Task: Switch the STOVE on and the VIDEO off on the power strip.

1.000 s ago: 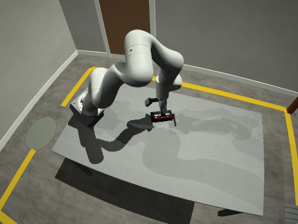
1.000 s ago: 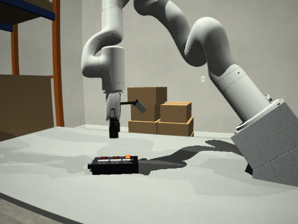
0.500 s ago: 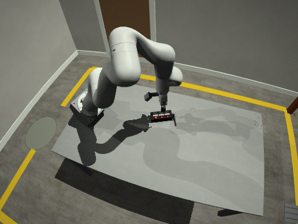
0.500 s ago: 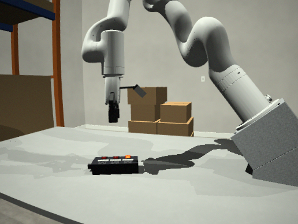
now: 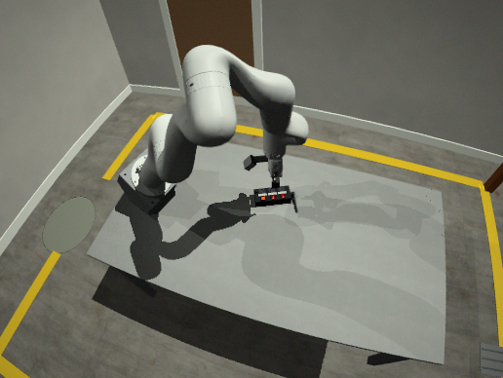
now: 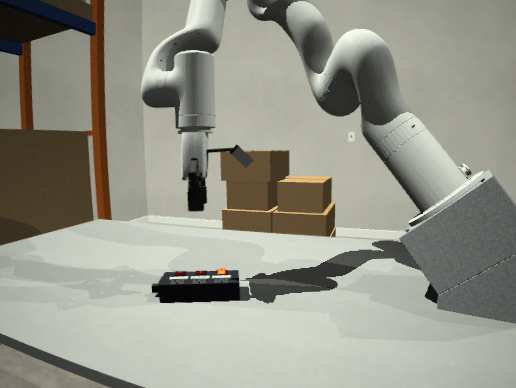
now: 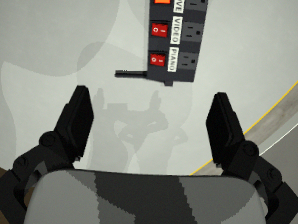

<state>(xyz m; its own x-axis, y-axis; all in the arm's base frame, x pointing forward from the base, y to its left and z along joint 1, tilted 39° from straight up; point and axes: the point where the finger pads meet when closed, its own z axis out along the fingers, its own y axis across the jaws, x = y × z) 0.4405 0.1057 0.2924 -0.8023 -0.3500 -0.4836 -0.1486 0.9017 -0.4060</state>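
The strip [image 5: 258,201] [image 6: 200,293] [image 7: 172,76] is lying flat on the table [image 5: 370,253] [image 6: 280,340] [image 7: 40,45], right way up, w/ its row of switches facing up. The gripper [image 5: 276,185] [image 6: 196,210] [image 7: 150,103] is hanging above the table, a bit off to one side of the strip, not touching it. Its fingers are standing wide open, w/ nothing between them.

The STOVE switch [image 5: 263,198] [image 6: 221,271] [image 7: 162,1] is glowing orange, so it's prob. on. The VIDEO switch [image 5: 273,197] [image 6: 201,273] [image 7: 159,30] and the PIANO switch [image 5: 283,196] [image 6: 180,273] [image 7: 157,60] are looking dark red, so both are prob. off. The job may be all done, and the arm [image 5: 210,97] [image 6: 375,75] may just need to keep away.

What could go wrong: if the arm is coming down again w/ fingers this wide, a tip could bump PIANO or flip VIDEO back, b/c the switches are sitting so close. A hard push on one end could tip or slide the strip. The stub [image 5: 295,204] [image 7: 131,74] sticking out at the PIANO end could get caught by a low finger & turn the whole thing. Best to go up, hands off, & check no switch is moving.

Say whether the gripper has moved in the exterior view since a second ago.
Yes: the gripper has risen, higher above the power strip.
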